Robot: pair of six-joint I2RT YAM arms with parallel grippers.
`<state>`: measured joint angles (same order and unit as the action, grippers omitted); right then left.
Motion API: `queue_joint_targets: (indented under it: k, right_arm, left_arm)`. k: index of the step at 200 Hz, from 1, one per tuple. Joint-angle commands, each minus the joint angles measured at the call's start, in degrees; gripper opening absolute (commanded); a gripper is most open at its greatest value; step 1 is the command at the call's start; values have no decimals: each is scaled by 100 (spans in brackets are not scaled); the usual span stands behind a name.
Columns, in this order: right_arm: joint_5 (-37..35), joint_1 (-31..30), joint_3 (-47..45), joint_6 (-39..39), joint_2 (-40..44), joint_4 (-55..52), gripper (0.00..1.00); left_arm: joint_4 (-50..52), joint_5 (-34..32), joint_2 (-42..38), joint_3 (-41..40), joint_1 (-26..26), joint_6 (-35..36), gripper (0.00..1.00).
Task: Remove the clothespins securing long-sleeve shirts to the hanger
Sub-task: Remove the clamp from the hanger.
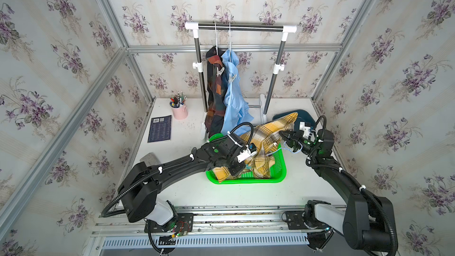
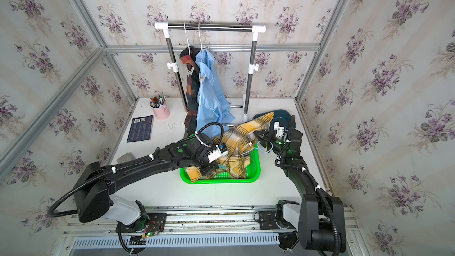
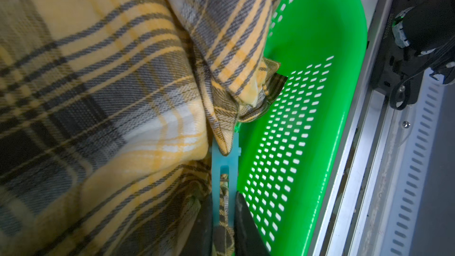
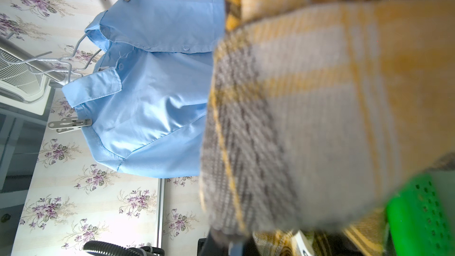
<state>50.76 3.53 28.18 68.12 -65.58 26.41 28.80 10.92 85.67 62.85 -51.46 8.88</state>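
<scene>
Floral wallpaper [image 1: 61,57] with purple sprigs lines the walls around a white bench [image 1: 246,193]. At the back of the bench stands a clothes rack [image 1: 241,27]. Two wire hangers on its bar carry the dark plaid shirt [image 1: 214,94] and, just beside it, the light blue shirt [image 1: 232,99].

The yellow plaid shirt [image 1: 268,131] is off the rack. It lies heaped in the green basket [image 1: 246,181] near the middle of the bench. One end is raised by the right gripper [image 1: 283,134], whose jaws are closed on the cloth. The left gripper [image 3: 223,208] reaches into the basket, and its jaws pinch the light blue clothespin [image 3: 222,163], which sits among the folds of that yellow shirt.

A dark blue book [image 1: 160,128] lies flat toward the left of the bench. It bears a white label with a barcode and rows of print, all too small to read. Behind it a pink cup [image 1: 180,112] holds pens. White-grey clothespins [image 1: 220,71] are clipped high on the hanging shirts, two of them on the light blue one.
</scene>
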Motion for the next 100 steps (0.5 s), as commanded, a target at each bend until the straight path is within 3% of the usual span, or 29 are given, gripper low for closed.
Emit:
queue_joint_targets:
  k: [1, 39, 100]
  right_arm:
    - [-98, -120, 2, 64, 105, 57, 0]
    - [-472, -859, 150, 79, 91, 21, 0]
    - [-1026, -2005, 470, 176, -284, 327, 0]
  left_arm:
    - [126, -48, -220, 57, 5, -165, 14]
    - [547, -47, -917, 155, 13, -247, 13]
    - [742, -969, -2171, 215, 427, -397, 16]
